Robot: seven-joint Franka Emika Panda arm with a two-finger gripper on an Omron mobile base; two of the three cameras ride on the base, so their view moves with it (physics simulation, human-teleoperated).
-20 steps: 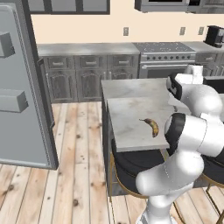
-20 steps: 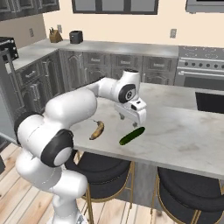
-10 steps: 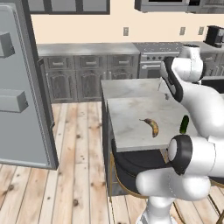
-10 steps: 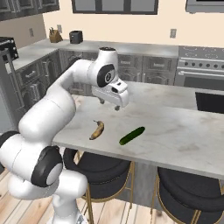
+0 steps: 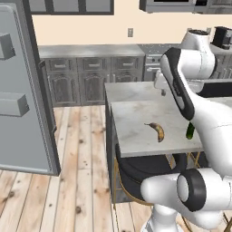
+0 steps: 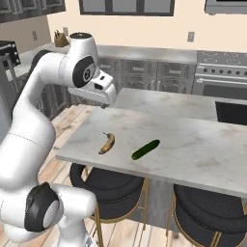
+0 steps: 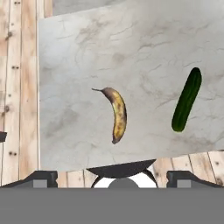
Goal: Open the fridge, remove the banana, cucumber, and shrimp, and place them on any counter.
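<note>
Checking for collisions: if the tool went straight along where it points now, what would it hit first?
Probably the counter top near the banana; the open tool looks down on it, with the cucumber off to one side. Depth is unclear.

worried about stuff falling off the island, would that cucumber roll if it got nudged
Probably, if pushed sideways: the cucumber is a smooth round cylinder lying flat on the level stone counter. It looks stiff, so it should move as one piece. Its glossy skin may be slippery. It lies near the edge over the stools, apart from the banana, so a nudge that way seems risky.
</note>
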